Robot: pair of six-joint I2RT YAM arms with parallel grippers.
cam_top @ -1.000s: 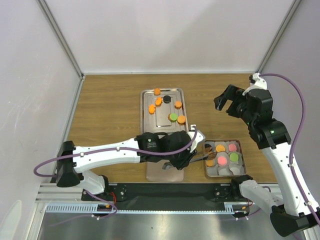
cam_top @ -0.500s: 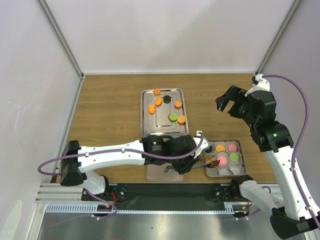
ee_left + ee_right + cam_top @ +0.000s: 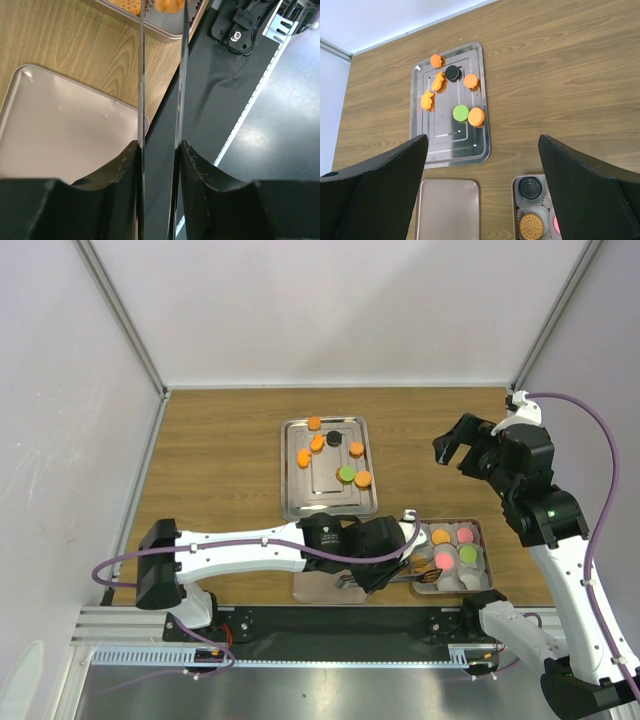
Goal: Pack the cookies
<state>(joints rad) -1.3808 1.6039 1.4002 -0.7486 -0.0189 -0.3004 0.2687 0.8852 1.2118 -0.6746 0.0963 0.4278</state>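
Tongs (image 3: 141,75) are clamped in the left gripper (image 3: 159,150), whose fingers (image 3: 100,200) press in on the two thin metal blades from either side. The blades run straight up the middle of the wrist view, and at the top edge an orange cookie (image 3: 169,5) sits between their tips. Whether the tongs squeeze it or it lies in the box below I cannot tell.

Seen from above, the left gripper (image 3: 385,565) is at the lower centre of the frame. The tongs reach right to the small square box (image 3: 482,530), which holds orange, pink, green and black discs in paper cups.

The right gripper (image 3: 455,445) hangs at the right of the frame with its jaws spread wide, holding and touching nothing.

The other cookies (image 3: 346,473) lie on the steel tray (image 3: 290,505) in the upper centre. They are five orange ones, some irregular, plus one black and one green, and the green one touches an orange one. A rose-coloured flat lid (image 3: 449,210) lies just below that tray.
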